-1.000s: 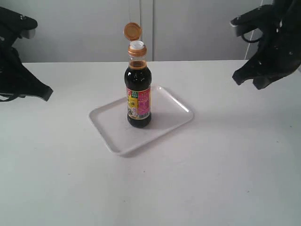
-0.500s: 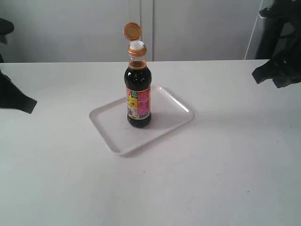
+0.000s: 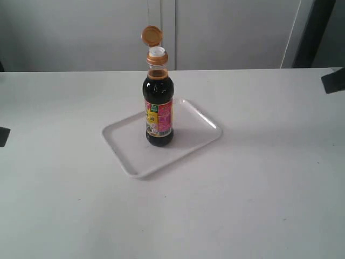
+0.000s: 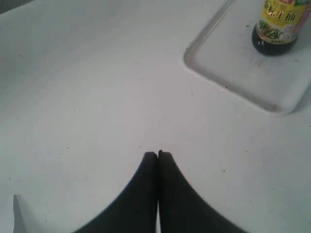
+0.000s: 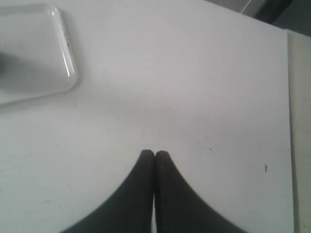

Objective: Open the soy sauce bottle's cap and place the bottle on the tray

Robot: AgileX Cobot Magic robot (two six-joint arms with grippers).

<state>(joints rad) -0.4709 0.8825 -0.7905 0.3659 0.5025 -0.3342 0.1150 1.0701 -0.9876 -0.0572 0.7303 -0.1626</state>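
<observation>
In the exterior view, the soy sauce bottle (image 3: 159,116) stands upright at the centre of the frame, on the middle of the tray (image 3: 127,157), which lies at an angle on the white table (image 3: 259,194). The cap (image 3: 152,35) stands open, tipped up on its hinge above the white spout (image 3: 157,52), and dark liquid fills the glass up to the base of the neck. A dark sliver of the left arm (image 3: 3,136) shows at the left edge of the frame and one of the right arm (image 3: 334,81) at the right edge, both well apart from the tray. In the left wrist view, the left gripper (image 4: 157,154) hangs over the bare table (image 4: 73,97) with its black fingers pressed together and nothing between them. The tray's rounded corner (image 4: 192,60) and the lower part of the bottle (image 4: 274,29), standing inside the rim, lie well beyond the fingertips. In the right wrist view, the right gripper (image 5: 154,153) is likewise clenched and empty over the table (image 5: 204,87). One glossy corner of the tray (image 5: 68,63) lies off to one side, well clear of the fingers.
</observation>
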